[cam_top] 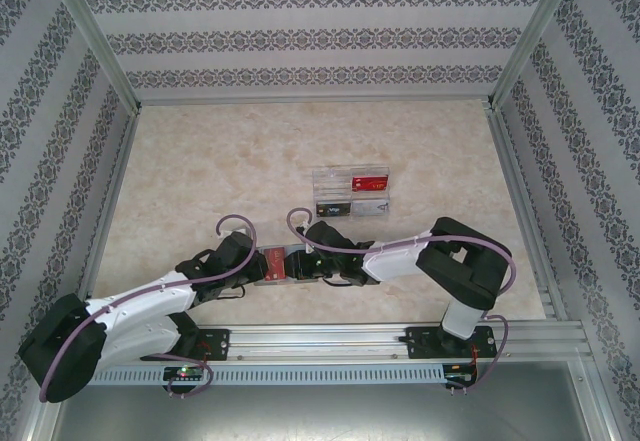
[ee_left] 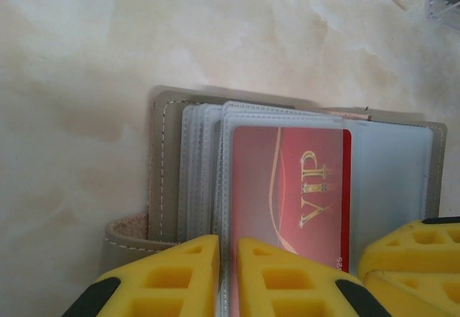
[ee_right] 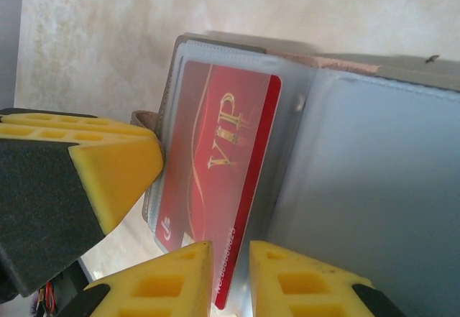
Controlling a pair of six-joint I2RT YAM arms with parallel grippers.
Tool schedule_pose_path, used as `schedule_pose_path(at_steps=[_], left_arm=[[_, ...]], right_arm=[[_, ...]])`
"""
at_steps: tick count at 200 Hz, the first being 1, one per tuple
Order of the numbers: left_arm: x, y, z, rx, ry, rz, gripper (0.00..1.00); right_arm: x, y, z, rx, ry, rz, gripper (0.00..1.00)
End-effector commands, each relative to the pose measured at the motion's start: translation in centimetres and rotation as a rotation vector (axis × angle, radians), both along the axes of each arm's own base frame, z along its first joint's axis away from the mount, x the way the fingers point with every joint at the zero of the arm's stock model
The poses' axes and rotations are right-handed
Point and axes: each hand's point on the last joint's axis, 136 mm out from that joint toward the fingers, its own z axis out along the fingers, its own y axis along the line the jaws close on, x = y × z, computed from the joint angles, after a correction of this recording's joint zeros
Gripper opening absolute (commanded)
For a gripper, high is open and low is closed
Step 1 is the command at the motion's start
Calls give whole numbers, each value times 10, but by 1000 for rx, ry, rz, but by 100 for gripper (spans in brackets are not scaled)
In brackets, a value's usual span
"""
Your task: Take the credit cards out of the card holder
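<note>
**Card holder** (ee_left: 167,159): grey, lying open and flat on the table (cam_top: 220,171), close to the near edge and left of its middle, between the two grippers. Its tab (ee_left: 126,234) curls out at one side. Clear sleeves fan from the spine.

**Red VIP card** (ee_left: 287,195): sits in the top sleeve (ee_left: 280,120), not yet out. One long edge shows bare and brighter past the sleeve's mouth, on the spine side. Judged partly slid, with most of it inside.

**Left gripper** (ee_left: 228,277): jaws nearly together, with the outer edge of the top sleeve running down between them. Judged to be about to pinch the top sleeve to steady the card holder.

**Right gripper** (ee_right: 230,285): jaws narrow, still parted at the bare end of the red VIP card. Judged to be about to take the grip for the pull.

**Clear tray** (cam_top: 333,178): near the table's middle, towards the right edge, well apart from the card holder. It holds a red tray card (cam_top: 371,180), a dark card (cam_top: 333,208) and a pale card (cam_top: 372,207), each in its own compartment. Judged to be cards already removed.

**Outstanding:**
- The red VIP card is to be drawn free.
- The lower sleeves (ee_left: 198,173) show edge-on, so their contents cannot be told.
- The facing sleeve (ee_right: 374,187) looks empty.
</note>
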Motion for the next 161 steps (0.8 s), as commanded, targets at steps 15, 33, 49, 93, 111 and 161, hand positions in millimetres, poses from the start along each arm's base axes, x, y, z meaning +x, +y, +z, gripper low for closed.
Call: schedule_pose_path(at_steps=[15, 33, 49, 93, 111, 161], left_arm=[[-9, 6, -17, 14, 55, 7, 16], [-8, 5, -17, 13, 57, 6, 16], [-8, 5, -17, 13, 58, 6, 16], [-8, 5, -17, 14, 59, 8, 15], [-9, 6, -18, 16, 64, 9, 15], [-9, 5, -17, 10, 61, 8, 15]], right_arm=[[7, 11, 9, 60, 9, -5, 22], [7, 10, 7, 57, 13, -8, 21], [8, 10, 5, 55, 17, -12, 20], [9, 7, -3, 45, 41, -26, 19], [10, 5, -7, 38, 51, -40, 19], [10, 4, -12, 28, 70, -50, 19]])
